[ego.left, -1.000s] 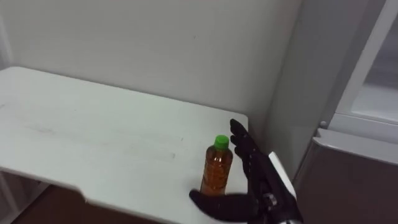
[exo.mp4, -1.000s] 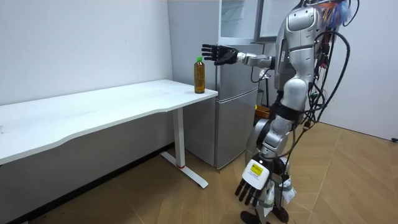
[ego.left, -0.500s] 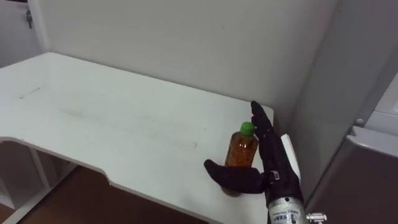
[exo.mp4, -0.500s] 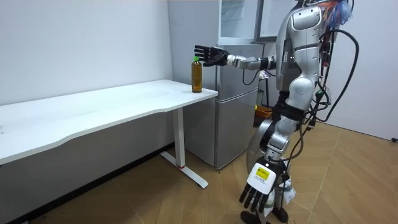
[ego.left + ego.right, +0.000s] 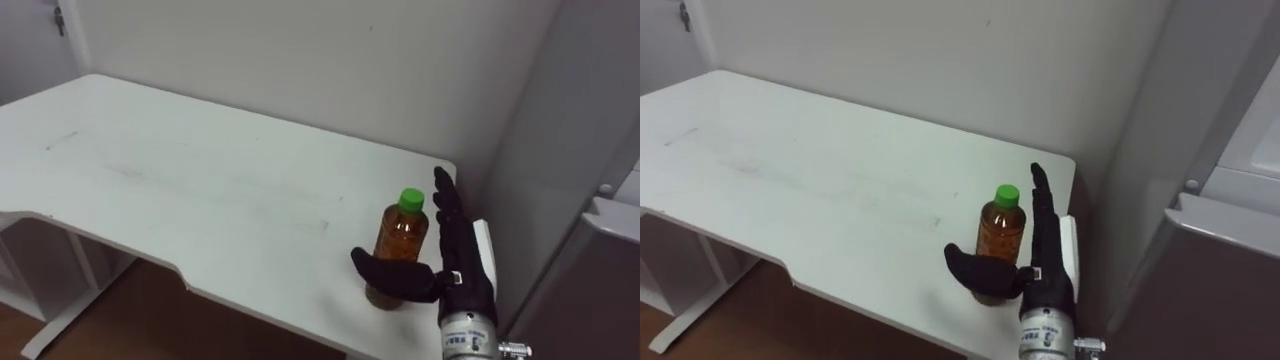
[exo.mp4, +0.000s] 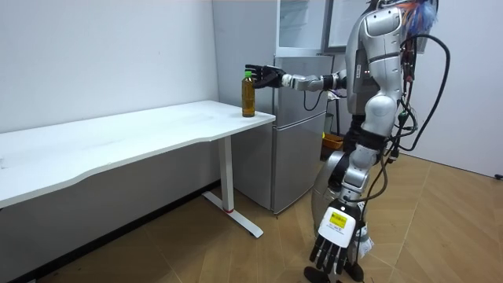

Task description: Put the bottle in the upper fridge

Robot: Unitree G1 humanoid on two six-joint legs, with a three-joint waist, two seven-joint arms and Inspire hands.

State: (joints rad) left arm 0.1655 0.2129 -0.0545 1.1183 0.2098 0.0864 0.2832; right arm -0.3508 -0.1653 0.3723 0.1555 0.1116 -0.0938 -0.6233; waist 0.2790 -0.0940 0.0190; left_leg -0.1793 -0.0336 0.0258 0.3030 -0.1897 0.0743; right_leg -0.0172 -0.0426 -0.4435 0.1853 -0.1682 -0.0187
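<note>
The bottle (image 5: 399, 248) with the green cap stands upright on the white table (image 5: 200, 190), at its right end, close to the near edge. The right hand (image 5: 455, 268) is wide open next to it. Its fingers are straight along the bottle's right side. Its thumb lies across the front, low down. The left hand (image 6: 332, 250) hangs by the robot's leg, fingers loose. The fridge (image 6: 295, 149) stands right of the table.

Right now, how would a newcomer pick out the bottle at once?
Start at the long white table against the wall; go to its end nearest the grey fridge. The bottle stands upright there: amber, green cap, the robot's open right hand beside it.
</note>
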